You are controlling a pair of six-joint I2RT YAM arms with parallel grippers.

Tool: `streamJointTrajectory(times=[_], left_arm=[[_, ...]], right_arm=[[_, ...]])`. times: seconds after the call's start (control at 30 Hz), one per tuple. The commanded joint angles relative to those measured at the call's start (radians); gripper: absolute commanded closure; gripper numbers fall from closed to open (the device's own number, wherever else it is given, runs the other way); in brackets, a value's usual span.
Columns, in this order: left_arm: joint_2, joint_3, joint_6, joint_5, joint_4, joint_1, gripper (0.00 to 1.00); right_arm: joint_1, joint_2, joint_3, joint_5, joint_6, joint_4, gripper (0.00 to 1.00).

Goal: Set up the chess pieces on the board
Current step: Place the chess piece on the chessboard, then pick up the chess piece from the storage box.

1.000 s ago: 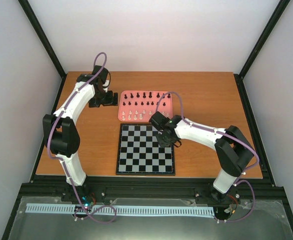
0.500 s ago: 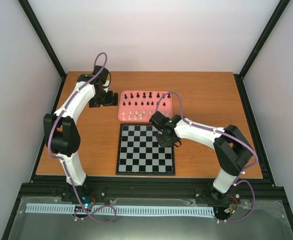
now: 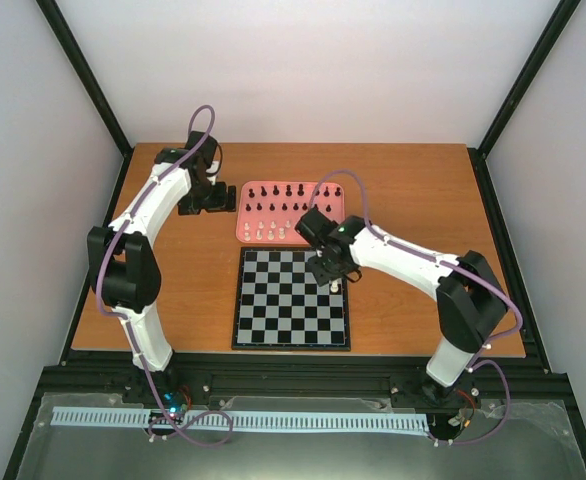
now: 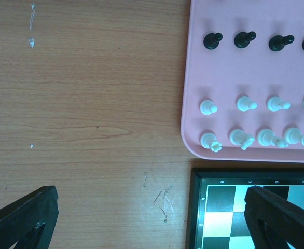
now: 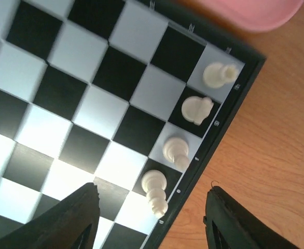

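Note:
The board (image 3: 273,310) lies at the table's middle, black and pale checkered. Several cream-white chess pieces stand in a row along its right edge (image 5: 196,110). My right gripper (image 5: 153,203) hangs open over the nearest of them (image 5: 154,189), a finger on each side and not touching it. From the top view my right gripper (image 3: 331,272) covers most of that row, and one white piece (image 3: 334,286) shows. The remaining black and white pieces (image 3: 288,207) stand on the pink tray (image 3: 243,235). My left gripper (image 4: 152,223) is open and empty over bare wood beside the board's corner (image 4: 214,207).
The pink tray (image 4: 193,78) sits directly behind the board, nearly touching it. Black pawns (image 4: 244,39) and white pieces (image 4: 243,137) stand in rows on it. The left arm (image 3: 158,200) reaches to the tray's left side. Black frame posts stand at the table's corners.
My right gripper has gone from shut to open, letting go of a white piece on the board's right edge, and has pulled up a little. The left arm has not moved.

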Motion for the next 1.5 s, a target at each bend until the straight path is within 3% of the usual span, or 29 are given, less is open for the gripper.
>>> streamJointTrajectory(times=[0.0,0.27,0.7,1.23,1.47], left_arm=[[0.016,0.056,-0.009,-0.005,-0.009,0.0,0.0],[0.015,0.07,-0.013,0.005,-0.01,0.0,0.0],[-0.021,0.079,-0.014,-0.001,-0.021,0.0,0.0],[-0.005,0.083,-0.016,0.019,-0.016,0.0,0.0],[-0.005,0.081,-0.017,0.018,-0.016,0.0,0.0]], right_arm=[[-0.004,-0.052,0.128,0.032,-0.011,-0.099,0.32],[-0.039,0.032,0.338,0.049,-0.118,-0.14,0.26],[-0.121,0.487,0.797,-0.222,-0.139,-0.055,0.45],[-0.12,0.657,0.886,-0.289,-0.124,-0.05,0.57],[-0.12,0.685,0.901,-0.282,-0.126,-0.052,0.57]])
